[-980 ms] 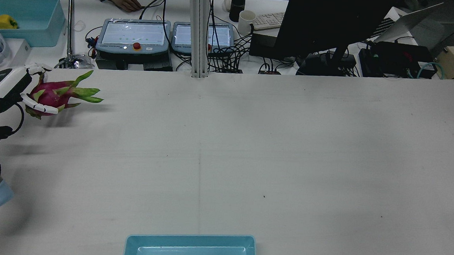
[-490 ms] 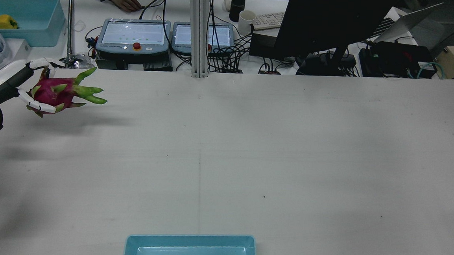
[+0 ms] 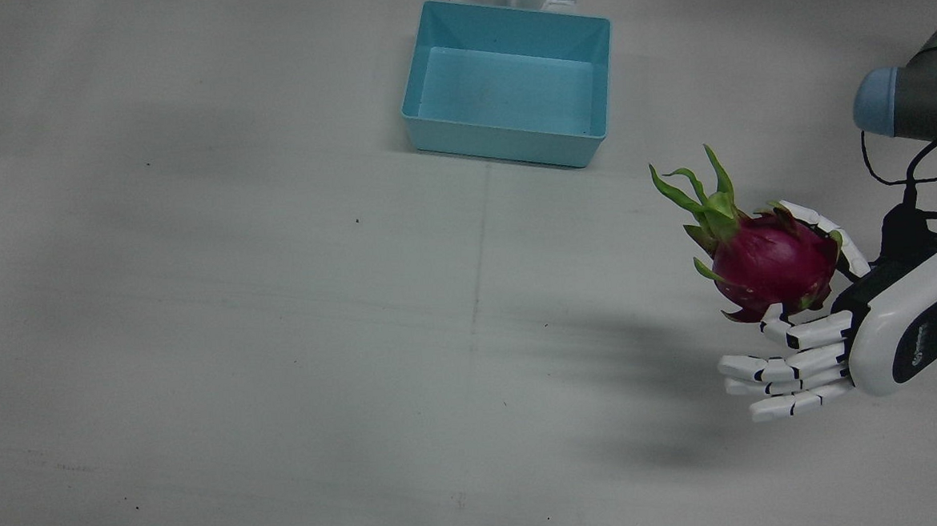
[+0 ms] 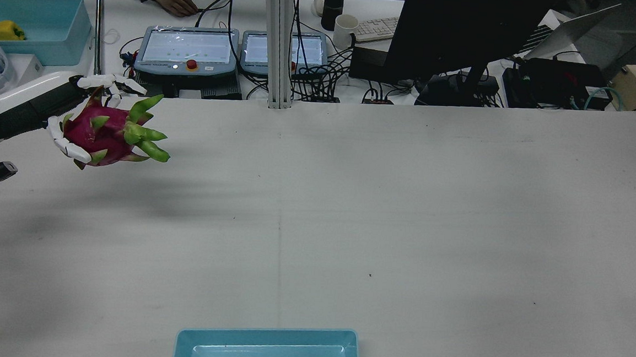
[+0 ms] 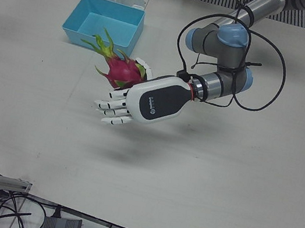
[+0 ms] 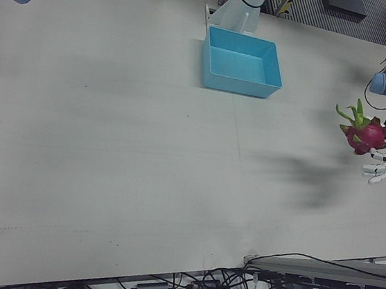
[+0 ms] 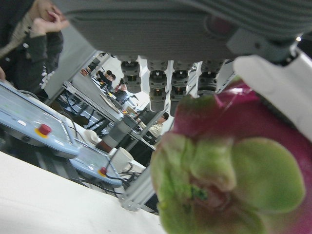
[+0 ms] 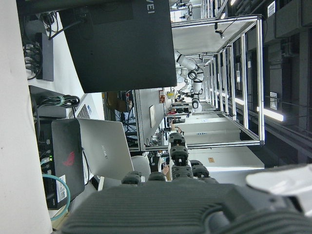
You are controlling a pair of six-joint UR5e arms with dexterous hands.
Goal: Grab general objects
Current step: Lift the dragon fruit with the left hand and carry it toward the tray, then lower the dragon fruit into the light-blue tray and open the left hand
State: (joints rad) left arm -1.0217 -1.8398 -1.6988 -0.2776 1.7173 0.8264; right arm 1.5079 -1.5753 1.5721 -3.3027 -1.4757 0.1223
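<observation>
Currently clamped between thumb and curled fingers of the left robot hand (image 4: 52, 108), raised clear above the white worktop (image 4: 349, 202) at its left edge: dragon fruit (image 4: 108, 132), green leaf tips pointing right; right robot hand (image 8: 204, 204): grip state indeterminate.

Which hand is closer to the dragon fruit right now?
Left. The left hand holds the dragon fruit above the table. The right hand shows only in its own view, facing the monitors, no fruit near it.
</observation>
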